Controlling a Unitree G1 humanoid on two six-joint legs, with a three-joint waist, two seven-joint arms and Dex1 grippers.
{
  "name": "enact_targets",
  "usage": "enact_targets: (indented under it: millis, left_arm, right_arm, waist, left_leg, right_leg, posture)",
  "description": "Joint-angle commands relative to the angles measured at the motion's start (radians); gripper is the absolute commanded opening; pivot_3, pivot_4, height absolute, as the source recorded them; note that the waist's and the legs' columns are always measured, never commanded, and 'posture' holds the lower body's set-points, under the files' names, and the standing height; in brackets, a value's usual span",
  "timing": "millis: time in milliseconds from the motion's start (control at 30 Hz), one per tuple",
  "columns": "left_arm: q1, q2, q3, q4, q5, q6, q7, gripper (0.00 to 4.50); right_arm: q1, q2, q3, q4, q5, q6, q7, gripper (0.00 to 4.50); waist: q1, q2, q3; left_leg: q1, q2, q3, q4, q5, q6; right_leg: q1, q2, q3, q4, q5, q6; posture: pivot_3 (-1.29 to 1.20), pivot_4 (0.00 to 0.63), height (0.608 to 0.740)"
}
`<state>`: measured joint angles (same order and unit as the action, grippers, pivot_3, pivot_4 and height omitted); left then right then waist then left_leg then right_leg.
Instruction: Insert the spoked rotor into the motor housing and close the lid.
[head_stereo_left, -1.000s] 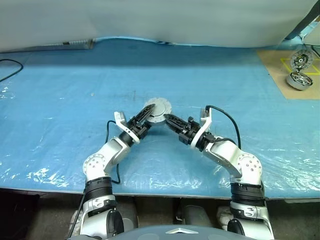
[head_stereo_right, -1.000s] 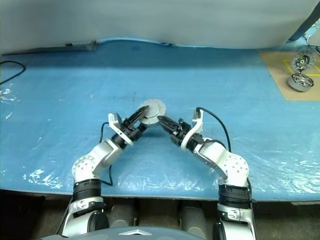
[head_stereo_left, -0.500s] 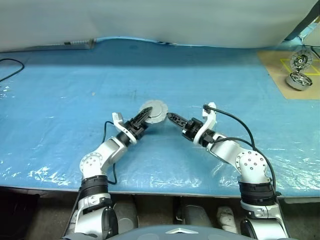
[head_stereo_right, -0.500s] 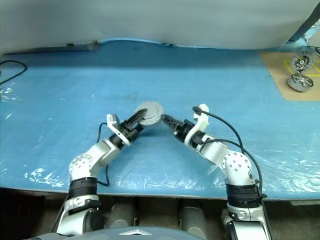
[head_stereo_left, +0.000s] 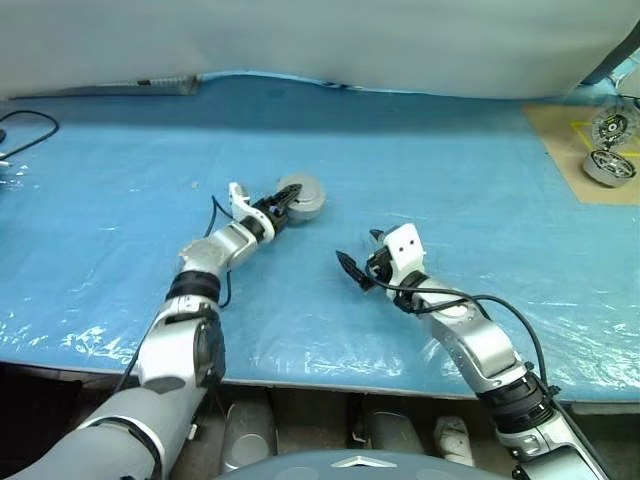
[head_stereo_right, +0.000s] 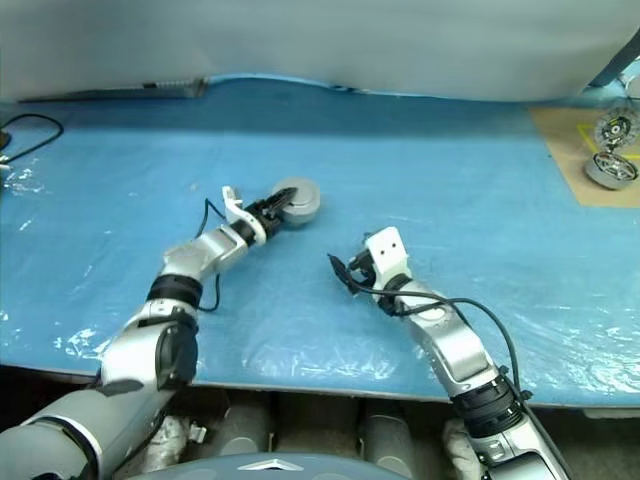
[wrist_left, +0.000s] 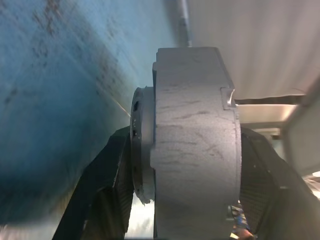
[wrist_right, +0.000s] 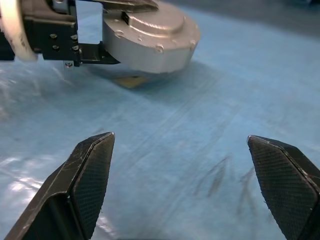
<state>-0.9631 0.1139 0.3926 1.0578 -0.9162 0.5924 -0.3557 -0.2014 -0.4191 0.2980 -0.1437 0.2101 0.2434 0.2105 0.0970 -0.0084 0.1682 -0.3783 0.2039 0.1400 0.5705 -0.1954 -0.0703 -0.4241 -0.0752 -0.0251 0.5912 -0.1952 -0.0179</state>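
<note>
Left gripper (head_stereo_left: 283, 206): clamped on the motor housing (head_stereo_left: 301, 198), one black finger each side, over the middle of the blue sheet (head_stereo_left: 120, 210).
Motor housing: closed grey can with its lid on; the left wrist view shows its scuffed side wall (wrist_left: 195, 150) edge-on between the fingers (wrist_left: 100, 200).
Right gripper (head_stereo_left: 348, 268): empty and spread wide, near and right of the housing, well apart from it.
Right wrist view: bolts around the housing's rim (wrist_right: 150, 35), and the left gripper's grip.
Far right: two more round motor parts (head_stereo_left: 608, 145) on a brown board (head_stereo_left: 560, 135).
</note>
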Motion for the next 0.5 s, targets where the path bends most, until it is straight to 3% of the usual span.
enact_targets:
  millis: [33, 267, 467, 500]
  left_arm:
    - [-0.126, -0.008, 0.034, 0.129, 0.077, -0.151, -0.029, 2.34]
    - [-0.197, -0.032, 0.074, 0.243, 0.187, -0.239, 0.045, 2.34]
    - [-0.157, -0.004, 0.080, 0.231, 0.252, -0.175, 0.026, 4.35]
    - [-0.142, 0.007, 0.079, 0.221, 0.259, -0.155, 0.011, 4.43]
  right_arm:
    - [0.025, 0.020, -0.010, 0.013, -0.091, -0.103, 0.006, 4.50]
    - [0.048, 0.060, -0.044, 0.020, -0.132, -0.104, 0.027, 4.50]
    - [0.053, 0.092, -0.071, 0.019, -0.142, -0.085, 0.043, 4.50]
    - [0.053, 0.096, -0.074, 0.017, -0.143, -0.085, 0.049, 4.50]
  waist:
    - [-0.001, -0.001, 0.000]
    - [-0.003, -0.001, 0.001]
    - [-0.002, -0.001, 0.001]
    - [-0.004, -0.001, 0.001]
  left_leg:
    - [0.000, 0.000, 0.000, 0.000, 0.000, 0.000]
    - [0.000, 0.000, -0.002, 0.000, 0.000, 0.000]
    - [0.002, 0.001, -0.002, 0.002, 0.000, 0.000]
    - [0.004, 0.001, -0.001, 0.002, 0.000, 0.001]
  right_leg:
    - [0.000, 0.000, 0.000, 0.000, 0.000, 0.000]
    - [0.000, 0.001, 0.000, 0.000, 0.001, -0.002]
    - [0.002, 0.001, 0.000, 0.002, 0.001, -0.006]
    - [0.003, 0.001, 0.000, 0.002, 0.000, -0.007]
  posture:
    - [0.00, 0.150, 0.740]
    - [0.00, 0.150, 0.740]
    - [0.00, 0.150, 0.740]
    - [0.00, 0.150, 0.740]
